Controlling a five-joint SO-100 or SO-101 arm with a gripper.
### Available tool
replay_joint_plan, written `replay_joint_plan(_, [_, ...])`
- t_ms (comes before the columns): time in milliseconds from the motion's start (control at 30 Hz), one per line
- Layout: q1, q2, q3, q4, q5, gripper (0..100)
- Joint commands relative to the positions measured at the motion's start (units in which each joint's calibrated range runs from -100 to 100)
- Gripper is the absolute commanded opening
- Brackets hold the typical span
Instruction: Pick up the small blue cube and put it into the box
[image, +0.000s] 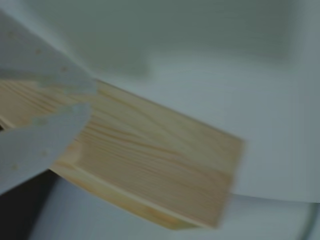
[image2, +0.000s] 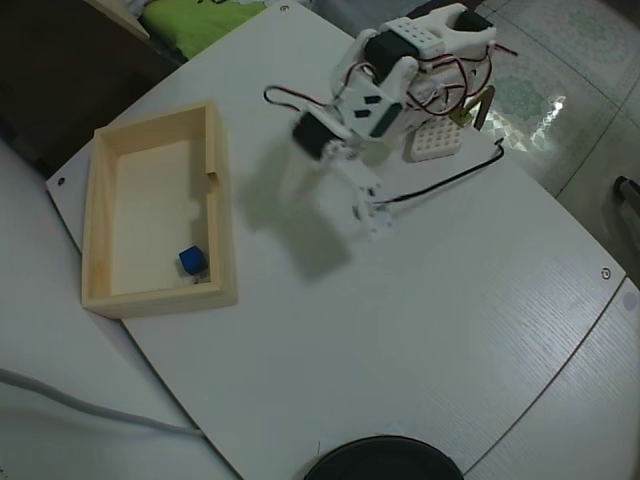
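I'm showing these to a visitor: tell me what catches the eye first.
The pale wooden box at the left of the overhead view stands out, with the small blue cube bright inside, near its lower right corner. The white arm reaches over the table's middle, its gripper clear of the box and holding nothing visible.

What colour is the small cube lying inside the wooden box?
Bright blue; the cube shows best in the overhead view, near the box corner.

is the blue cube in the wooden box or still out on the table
In the box. The overhead view shows the blue cube on the floor of the wooden box, near a corner.
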Motion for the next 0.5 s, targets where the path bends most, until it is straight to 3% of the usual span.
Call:
replay_joint_plan(0, [-1.8, -0.4, 0.9, -0.8, -0.2, 1])
replay_joint_plan(467, [-1.7, -0.4, 0.9, -0.8, 0.1, 1])
